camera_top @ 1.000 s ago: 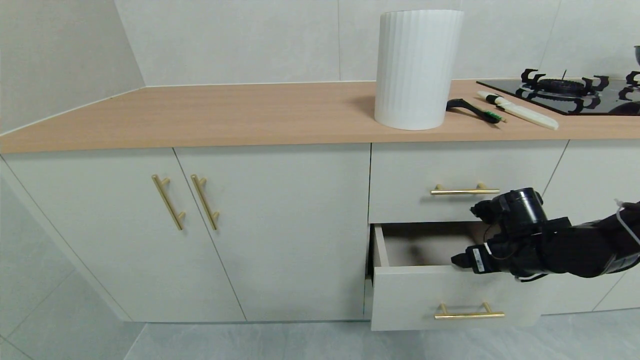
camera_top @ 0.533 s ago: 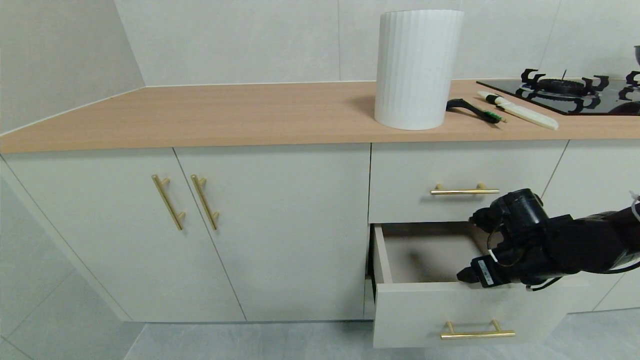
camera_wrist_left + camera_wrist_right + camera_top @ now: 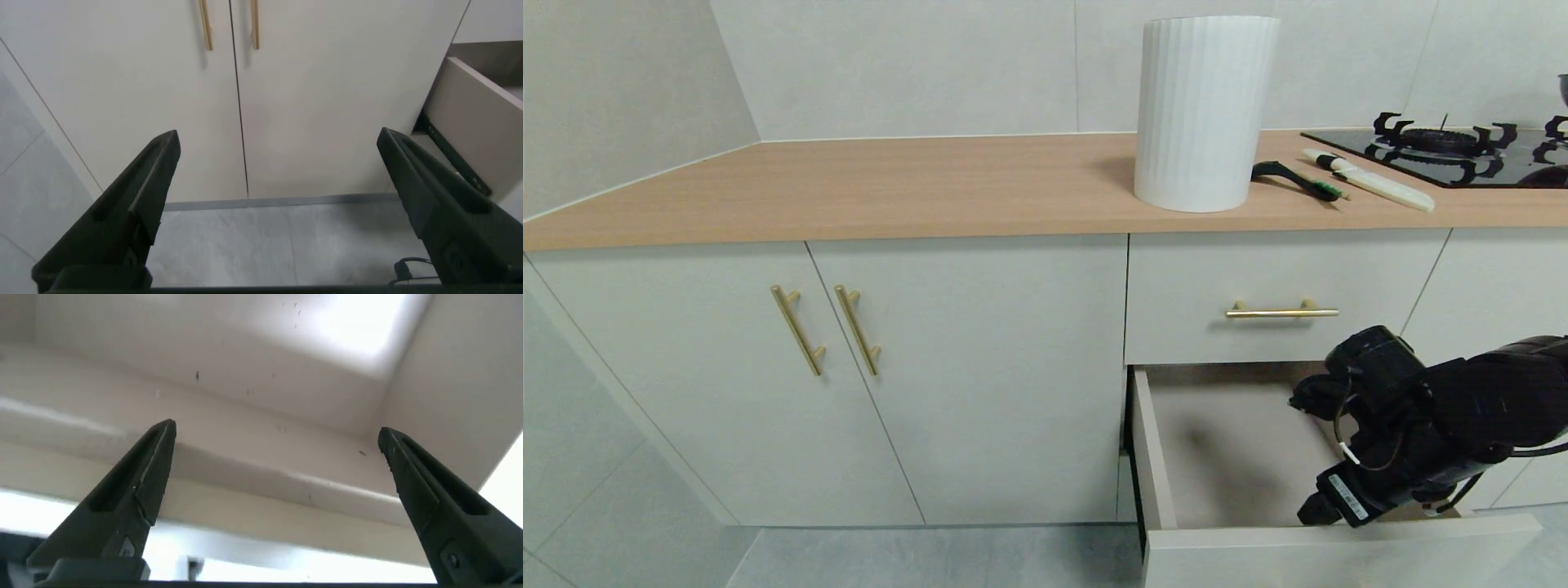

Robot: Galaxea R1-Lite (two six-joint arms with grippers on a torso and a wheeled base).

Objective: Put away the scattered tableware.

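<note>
The tableware is untouched on the tabletop (image 3: 890,184), at the upper right of the head view: a black-handled utensil (image 3: 1294,180) and a white knife (image 3: 1368,181) lie side by side, between the tall white ribbed canister (image 3: 1205,114) and the hob (image 3: 1445,151). Neither has shifted in the last second. What has changed is the lower drawer (image 3: 1156,457) at the lower right. It has slid a good deal further out, so much more of its pale floor now shows, and its front panel has dropped to the bottom edge of the frame, taking the brass handle out of sight. My right fingers (image 3: 139,498) have travelled outward with it. They sit at the inside of the front panel and are spread wide, clamping nothing, with the drawer's inner wall and corner between them in my right wrist view. By my reckoning they have been hooking the panel along rather than pinching it. My left fingers (image 3: 139,204) are also wide and empty, hanging low in front of the cupboard doors (image 3: 237,82), with the side of the drawer at the right of that view. I judge the drawer open enough to take both pieces, but the next step should be to keep pulling it further out.
</note>
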